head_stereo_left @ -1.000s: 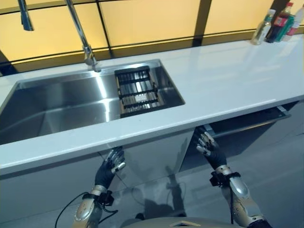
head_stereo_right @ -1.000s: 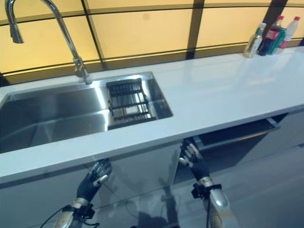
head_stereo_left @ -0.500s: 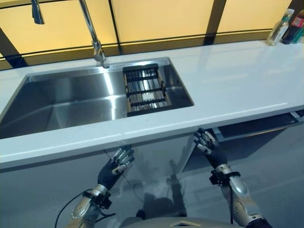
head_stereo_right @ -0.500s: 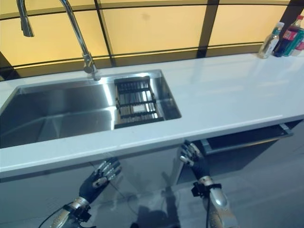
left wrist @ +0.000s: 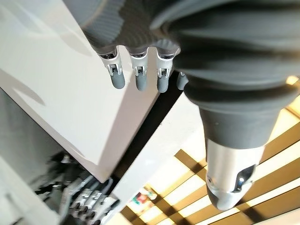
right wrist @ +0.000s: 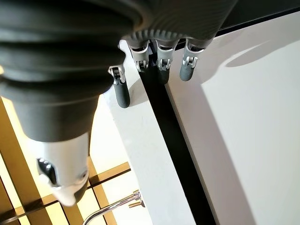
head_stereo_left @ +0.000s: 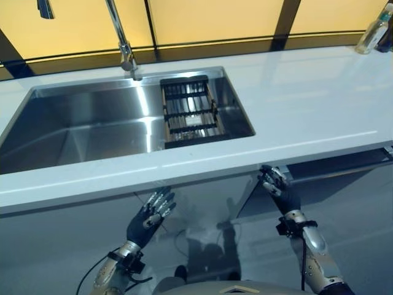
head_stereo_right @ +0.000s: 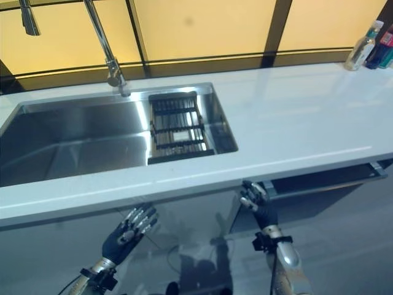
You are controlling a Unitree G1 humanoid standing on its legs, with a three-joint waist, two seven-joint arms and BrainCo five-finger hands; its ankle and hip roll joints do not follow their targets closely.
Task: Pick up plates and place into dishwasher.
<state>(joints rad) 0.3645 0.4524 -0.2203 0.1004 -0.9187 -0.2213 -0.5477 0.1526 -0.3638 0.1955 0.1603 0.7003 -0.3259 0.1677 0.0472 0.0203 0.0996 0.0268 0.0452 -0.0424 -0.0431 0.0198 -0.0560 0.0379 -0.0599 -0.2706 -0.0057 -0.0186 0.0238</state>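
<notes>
A black dish rack [head_stereo_left: 187,110] sits in the right end of the steel sink [head_stereo_left: 86,132]. Something pale lies inside the rack, and I cannot tell whether it is a plate. Under the white counter [head_stereo_left: 307,98], a dark slot [head_stereo_left: 334,165] shows where the dishwasher front [head_stereo_left: 344,203] stands slightly ajar. My right hand [head_stereo_left: 277,189] is open, its fingertips [right wrist: 161,70] at the left end of that slot. My left hand [head_stereo_left: 150,215] is open below the counter edge, in front of the cabinet panel [left wrist: 70,93] under the sink, holding nothing.
A tall faucet [head_stereo_left: 126,55] rises behind the sink. Bottles [head_stereo_right: 362,46] stand at the counter's far right against the yellow wall panels. The counter edge overhangs both hands. Grey floor [head_stereo_left: 356,246] lies below the dishwasher front.
The camera has turned left, so sink and counter sit further right in the picture. The left hand's fingers are still spread. The right hand stays by the dark slot.
</notes>
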